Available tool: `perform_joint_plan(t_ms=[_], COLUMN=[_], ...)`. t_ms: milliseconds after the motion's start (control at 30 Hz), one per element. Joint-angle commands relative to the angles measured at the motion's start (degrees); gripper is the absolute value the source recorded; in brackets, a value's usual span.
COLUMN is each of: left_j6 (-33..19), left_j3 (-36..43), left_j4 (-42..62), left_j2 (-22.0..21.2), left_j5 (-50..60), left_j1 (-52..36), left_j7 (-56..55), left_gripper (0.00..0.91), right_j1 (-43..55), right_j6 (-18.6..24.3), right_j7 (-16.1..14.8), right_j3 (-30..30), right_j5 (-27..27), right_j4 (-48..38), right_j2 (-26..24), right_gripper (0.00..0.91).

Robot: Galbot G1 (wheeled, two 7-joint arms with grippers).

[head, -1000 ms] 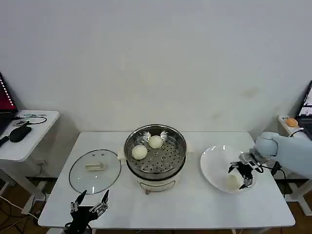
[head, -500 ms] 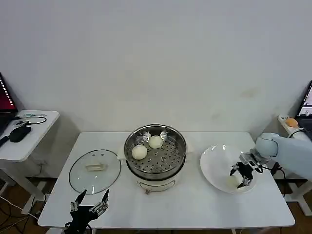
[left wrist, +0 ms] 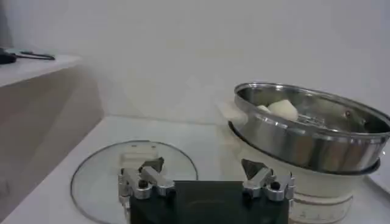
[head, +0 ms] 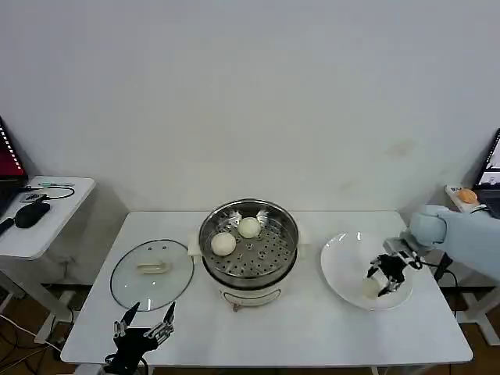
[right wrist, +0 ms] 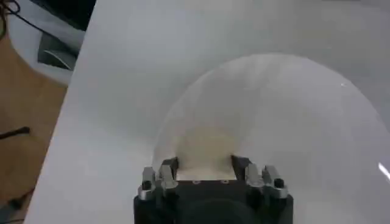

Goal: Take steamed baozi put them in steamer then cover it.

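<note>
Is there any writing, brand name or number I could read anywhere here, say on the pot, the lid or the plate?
No readable text anywhere.
Steamer: plain steel pot on a white base, no label legible.
Cover: clear glass, no marking visible.
Plate: plain white.
Screens at the far left and far right edges: too small to read.

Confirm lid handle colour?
Cream-white, at the centre of the clear glass lid; handle shows best in the head view.
</note>
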Motion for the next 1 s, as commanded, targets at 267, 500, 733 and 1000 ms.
perform_joint_plan(t_ms=[267, 500, 733, 1000], left_j6=[0.1, 0.0, 0.0, 0.0], left_j3=[0.3, 0.3, 0.5, 0.5], left_j4=[-0.1, -0.3, -0.1, -0.1], left_j2=[0.2, 0.4, 0.4, 0.4], left_j5=[0.0, 0.0, 0.0, -0.1], left_j1=[-0.2, 0.1, 0.0, 0.1], left_j7=[0.1, 0.2, 0.2, 0.2], left_gripper=[0.907, 0.907, 0.907, 0.907], right_j1=[15.6, 17.3, 16.6, 16.0], right_j6=[4.7, 8.2, 12.4, 15.4], right_j7=[-2.3, -2.0, -1.9, -0.1], right_j3=[-2.7, 0.6, 6.8, 12.3], right_j5=[3.4, 2.1, -1.1, -4.9], right_j4=[0.0, -0.7, -1.4, 2.2], right_j2=[7.0, 10.6, 14.3, 18.8], right_gripper=[0.615, 0.615, 0.615, 0.615])
